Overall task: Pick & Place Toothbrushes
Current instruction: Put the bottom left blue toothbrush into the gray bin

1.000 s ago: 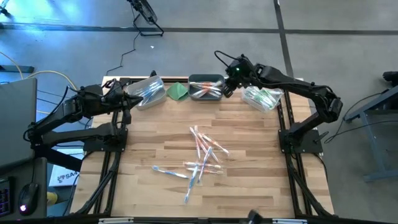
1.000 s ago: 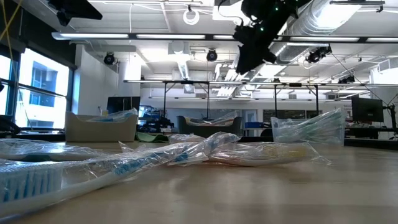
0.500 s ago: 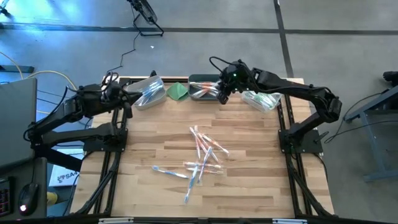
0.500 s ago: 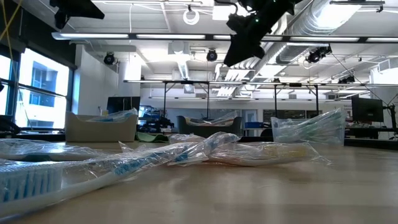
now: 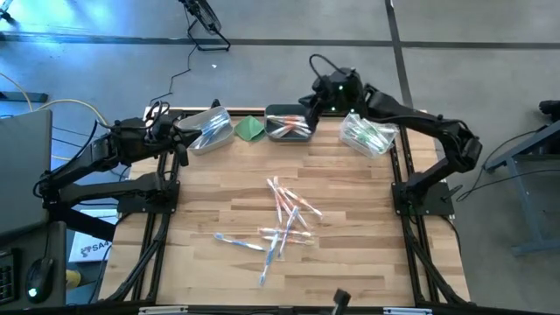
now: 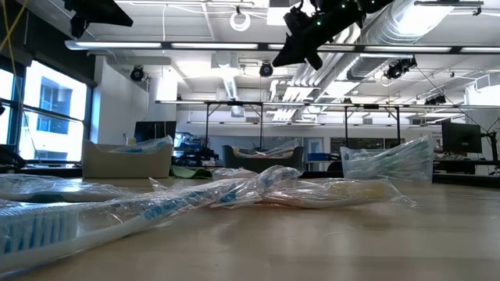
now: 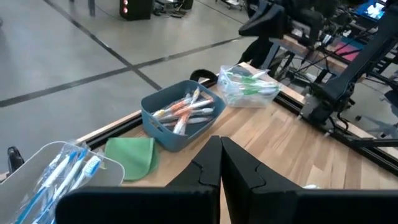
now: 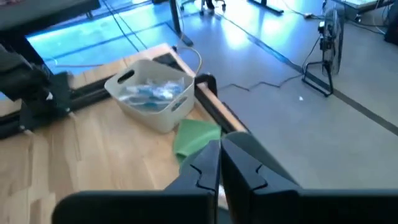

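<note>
Several toothbrushes [image 5: 284, 223] lie loose mid-bench; we see the right gripper [image 5: 308, 103], jaws closed and seemingly empty, above the middle bin [image 5: 289, 124]. Left gripper [image 5: 181, 140] waits, jaws closed.

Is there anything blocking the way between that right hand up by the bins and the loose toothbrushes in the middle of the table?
Nothing visible. The right hand hangs above the middle bin; bare table separates it from the toothbrushes.
</note>
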Available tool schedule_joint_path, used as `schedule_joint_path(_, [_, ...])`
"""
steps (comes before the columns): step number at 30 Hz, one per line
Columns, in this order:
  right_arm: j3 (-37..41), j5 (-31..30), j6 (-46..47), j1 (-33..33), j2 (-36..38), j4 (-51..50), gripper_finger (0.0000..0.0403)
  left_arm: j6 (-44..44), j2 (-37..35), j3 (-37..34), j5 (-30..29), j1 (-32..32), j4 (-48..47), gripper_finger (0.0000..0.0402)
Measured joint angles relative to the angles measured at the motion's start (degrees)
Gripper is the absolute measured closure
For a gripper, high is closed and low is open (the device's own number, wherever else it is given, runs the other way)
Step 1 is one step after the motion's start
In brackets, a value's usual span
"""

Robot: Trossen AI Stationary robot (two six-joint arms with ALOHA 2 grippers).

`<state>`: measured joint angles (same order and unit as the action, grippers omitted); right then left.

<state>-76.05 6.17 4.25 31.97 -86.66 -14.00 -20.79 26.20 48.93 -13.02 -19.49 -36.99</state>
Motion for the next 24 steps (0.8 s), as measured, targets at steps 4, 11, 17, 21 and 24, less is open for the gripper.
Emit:
schedule_joint_path(4, [0.0, 2.04, -2.16, 3.28, -0.01, 1.06, 0.04, 4.9, 0.0, 0.0, -0.04, -0.02, 0.0, 0.0402])
schedule_joint_path(11, [4.45, 8.94, -2.96, 6.3, -0.01, 12.38, 0.04, 12.45, 0.0, 0.0, -0.06, 0.0, 0.4, 0.0402])
schedule_joint_path(17, [11.18, 14.54, 0.7, 9.85, -0.08, 27.63, 0.0399, 8.47, 1.61, 0.01, -0.26, 0.0, 4.46, 0.0402])
schedule_joint_path(21, [12.52, 17.24, 4.38, 13.14, -0.08, 29.2, 0.04, 6.3, 6.24, 0.02, -3.06, 0.0, 7.49, 0.0402])
schedule_joint_path(24, [12.48, 21.07, 6.14, 15.35, -0.06, 27.84, 0.0399, 4.46, 10.93, 0.02, -3.89, 0.0, 7.1, 0.0402])
